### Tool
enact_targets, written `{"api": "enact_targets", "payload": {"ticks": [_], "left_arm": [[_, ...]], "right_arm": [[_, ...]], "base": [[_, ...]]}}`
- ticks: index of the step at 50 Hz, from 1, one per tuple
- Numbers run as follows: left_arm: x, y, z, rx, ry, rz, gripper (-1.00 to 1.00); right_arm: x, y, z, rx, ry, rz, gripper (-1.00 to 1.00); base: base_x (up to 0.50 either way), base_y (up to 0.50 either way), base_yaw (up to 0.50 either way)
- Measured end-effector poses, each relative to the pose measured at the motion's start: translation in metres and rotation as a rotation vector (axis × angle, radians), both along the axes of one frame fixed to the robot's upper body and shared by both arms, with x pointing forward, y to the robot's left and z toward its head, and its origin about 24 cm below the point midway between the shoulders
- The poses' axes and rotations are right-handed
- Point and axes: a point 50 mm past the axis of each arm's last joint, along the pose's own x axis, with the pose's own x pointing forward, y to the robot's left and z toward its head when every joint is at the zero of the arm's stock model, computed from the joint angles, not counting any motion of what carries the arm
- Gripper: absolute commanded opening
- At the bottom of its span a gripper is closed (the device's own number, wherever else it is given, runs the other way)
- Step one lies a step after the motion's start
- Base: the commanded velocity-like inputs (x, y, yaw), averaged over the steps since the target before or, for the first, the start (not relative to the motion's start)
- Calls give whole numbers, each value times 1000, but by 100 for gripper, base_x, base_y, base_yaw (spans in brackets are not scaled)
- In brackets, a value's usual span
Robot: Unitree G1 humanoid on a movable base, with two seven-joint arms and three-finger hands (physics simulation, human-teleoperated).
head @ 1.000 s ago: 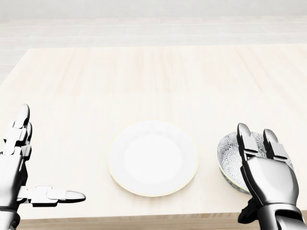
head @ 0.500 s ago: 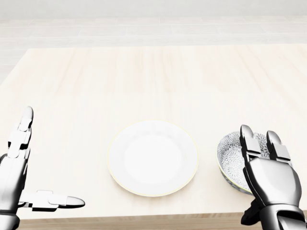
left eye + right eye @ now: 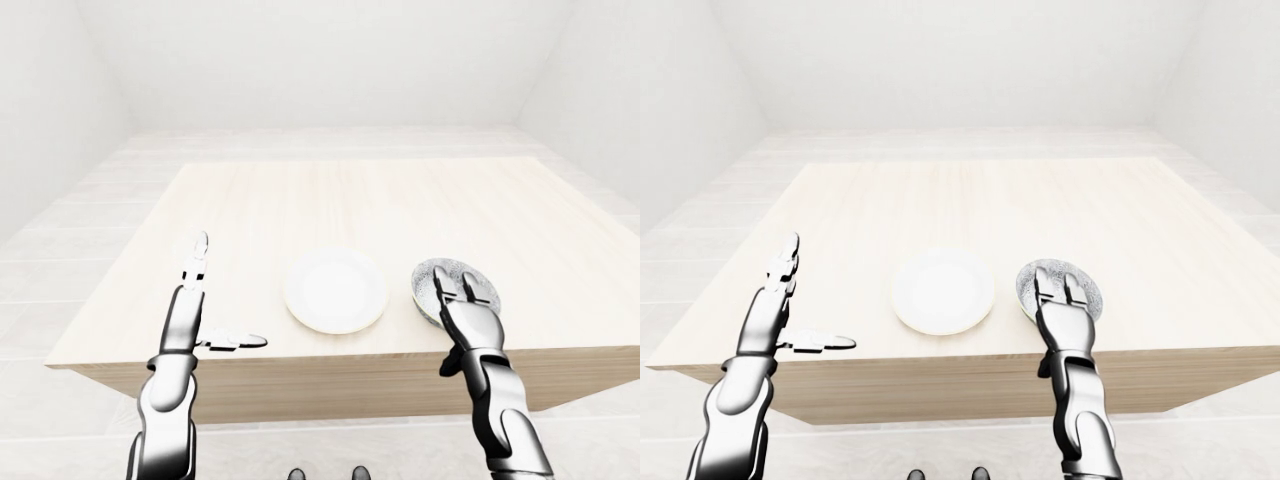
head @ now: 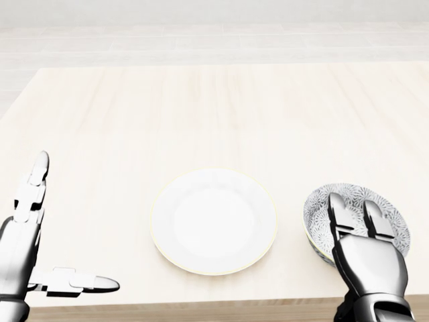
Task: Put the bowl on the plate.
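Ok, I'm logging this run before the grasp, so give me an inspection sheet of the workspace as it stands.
Surface: pale wooden table, flat, bare apart from two dishes.
Job's things: round white plate near the table's lower edge in the head view; grey floral-patterned bowl to its right, apart from it, upright.
Clutter: nothing seen.
Grippers: left hand open, fingers spread, holding nothing; right hand open, fingers over the bowl's near rim, not closed round it.
Cables: nothing seen.
Surroundings: white walls and pale tiled floor.
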Motion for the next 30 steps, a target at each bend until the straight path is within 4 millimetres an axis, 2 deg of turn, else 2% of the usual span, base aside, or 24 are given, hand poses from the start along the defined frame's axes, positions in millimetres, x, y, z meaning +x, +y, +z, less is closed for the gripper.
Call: {"api": "enact_targets", "payload": {"ticks": [30], "left_arm": [[2,1,-2,-1,4,5,100]], "right_arm": [[4,-1,-18,16,31,0,100]], "base": [[0,0,0]]}}
